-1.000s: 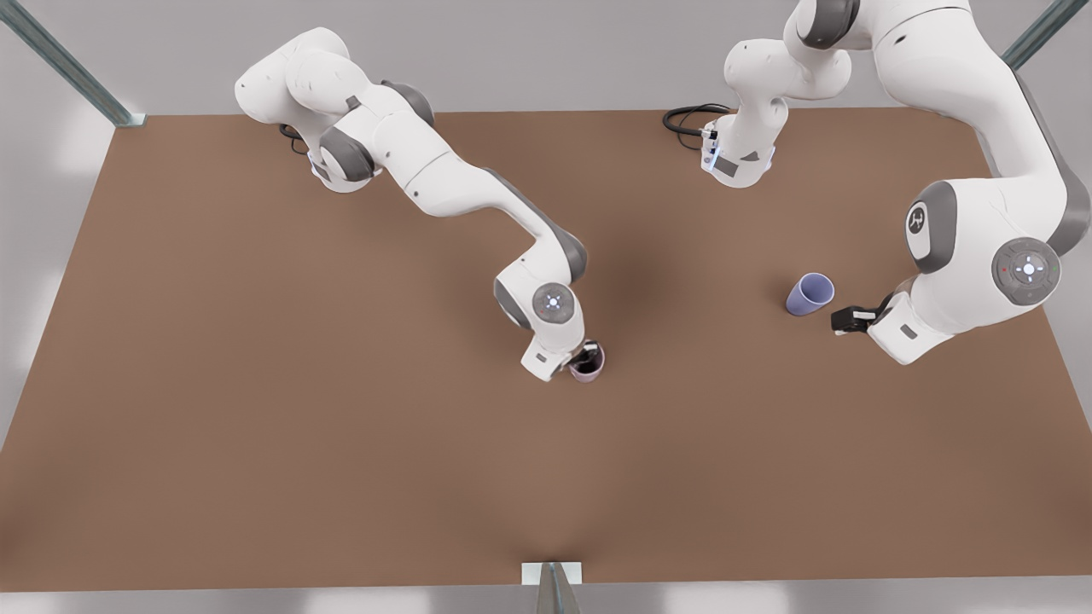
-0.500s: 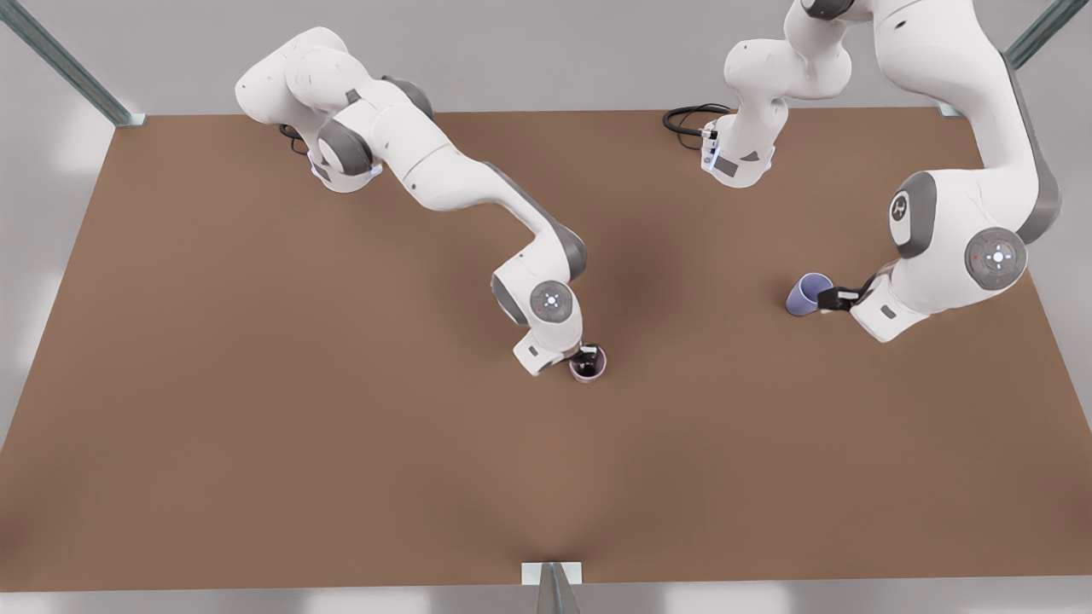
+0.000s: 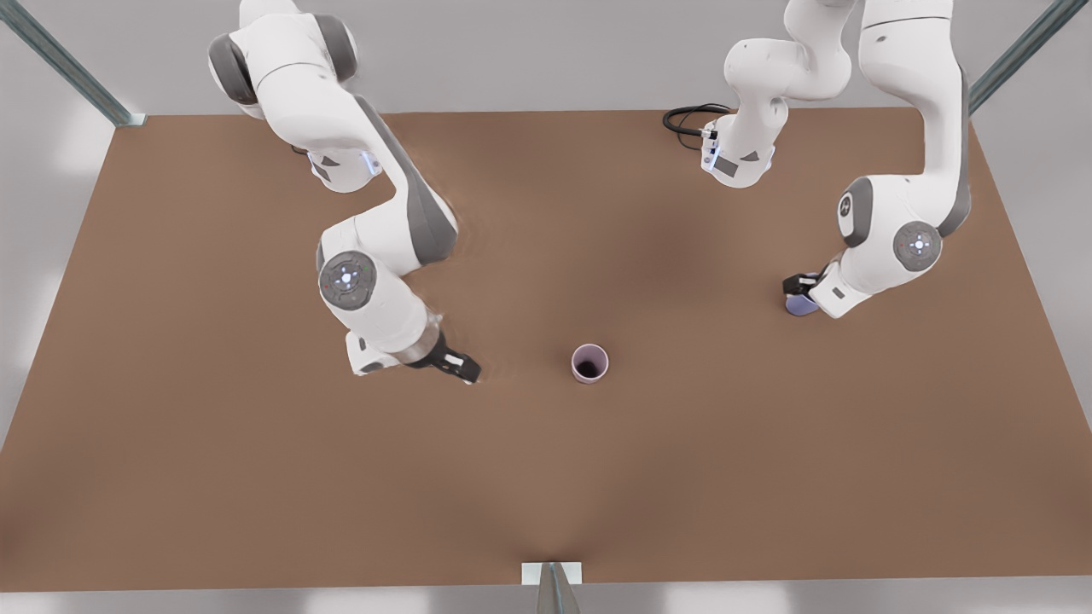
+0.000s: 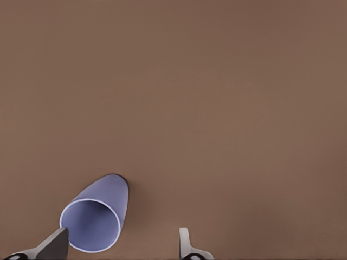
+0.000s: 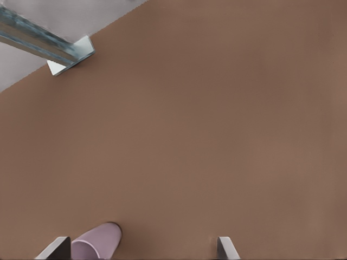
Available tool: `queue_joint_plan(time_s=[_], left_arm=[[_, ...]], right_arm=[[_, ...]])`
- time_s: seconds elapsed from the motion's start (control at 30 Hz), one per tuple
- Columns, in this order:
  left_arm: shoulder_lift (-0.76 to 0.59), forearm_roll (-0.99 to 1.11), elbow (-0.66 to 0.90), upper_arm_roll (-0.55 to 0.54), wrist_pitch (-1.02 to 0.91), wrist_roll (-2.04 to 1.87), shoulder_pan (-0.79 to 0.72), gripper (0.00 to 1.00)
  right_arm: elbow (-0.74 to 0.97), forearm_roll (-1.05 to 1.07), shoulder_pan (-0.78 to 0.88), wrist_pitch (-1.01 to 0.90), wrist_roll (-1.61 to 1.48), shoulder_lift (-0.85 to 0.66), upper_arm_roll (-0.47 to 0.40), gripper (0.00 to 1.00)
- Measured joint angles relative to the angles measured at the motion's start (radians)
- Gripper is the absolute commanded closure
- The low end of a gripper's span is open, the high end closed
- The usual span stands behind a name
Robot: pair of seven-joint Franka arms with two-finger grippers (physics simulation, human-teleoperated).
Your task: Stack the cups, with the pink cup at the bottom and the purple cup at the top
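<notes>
The pink cup (image 3: 589, 363) is now being left alone, upright near the middle of the worktop (image 3: 213, 477), mouth up. Half a second ago the right hand (image 3: 458, 368) was being held over its rim; that hand is now being carried away toward the cup's 9 o'clock in the front view, well apart from it. In the right wrist view its fingertips (image 5: 56, 246) are being kept spread with nothing between them, the pink cup (image 5: 98, 244) lying just beside one tip. The base of the stack therefore appears to be placed.

Meanwhile the left hand (image 3: 800, 282) is being brought down onto the purple cup (image 3: 798, 304), which is resting out toward the pink cup's 3 o'clock, well apart from it. A second ago this hand was being held just beside that cup. In the left wrist view its fingertips (image 4: 54, 245) are being held wide apart and the purple cup (image 4: 98, 218) is not yet being gripped. A grasp, then a carry to the pink cup, is judged to be next.
</notes>
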Motion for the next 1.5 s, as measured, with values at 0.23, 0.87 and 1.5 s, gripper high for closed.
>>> queue_joint_plan(time_s=[0.23, 0.87, 1.5], left_arm=[[0.023, 0.001, -0.113, 0.037, 0.132, -0.001, -0.003, 0.00], [0.024, 0.003, -0.250, 0.091, 0.262, -0.001, 0.084, 0.00], [0.018, 0.007, -0.247, 0.035, 0.269, -0.041, 0.131, 0.00]], right_arm=[[-0.135, -0.201, -0.490, -0.143, -0.224, -0.213, 0.215, 0.00], [0.004, -0.247, -0.575, -0.256, -0.578, -0.220, 0.202, 0.00], [0.015, -0.249, -0.570, -0.315, -0.716, -0.224, 0.199, 0.00]])
